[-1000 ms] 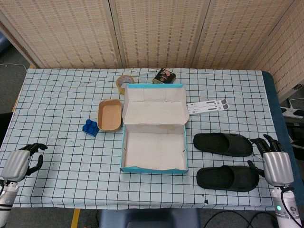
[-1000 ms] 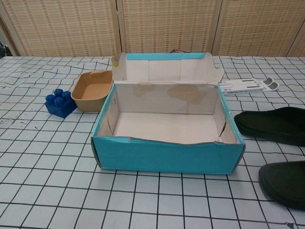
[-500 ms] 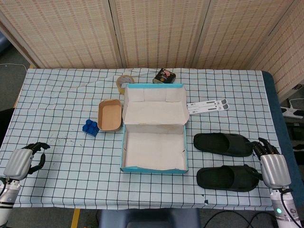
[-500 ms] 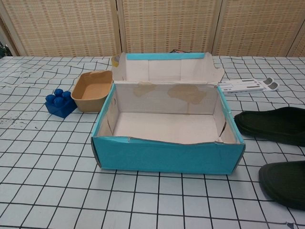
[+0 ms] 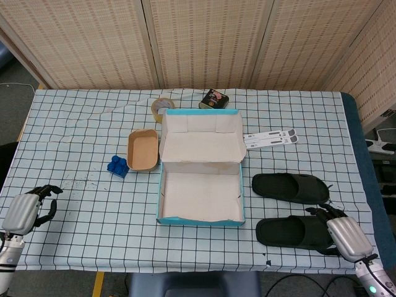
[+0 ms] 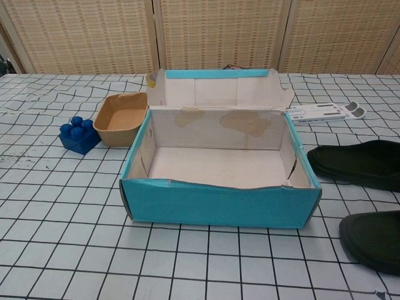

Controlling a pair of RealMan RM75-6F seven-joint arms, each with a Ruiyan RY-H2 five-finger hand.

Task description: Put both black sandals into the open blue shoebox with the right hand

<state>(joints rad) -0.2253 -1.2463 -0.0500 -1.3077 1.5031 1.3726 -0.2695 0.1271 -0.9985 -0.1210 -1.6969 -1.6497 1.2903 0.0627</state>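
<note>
An open blue cardboard shoebox sits mid-table on the black-gridded white tablecloth, its lid folded back flat behind it and its pale interior bare; the chest view shows its teal front wall slightly buckled along the top edge. To its right lie two black moulded foam sandals, side by side and parallel, heels toward the box: the far sandal and the near sandal, both with a wide strap and a matte finish. The right hand moves at the toe end of the near sandal, dark fingers reaching over its edge; whether they grip cannot be told. The left hand lies at the table's near left corner, fingers curled inward around nothing.
</note>
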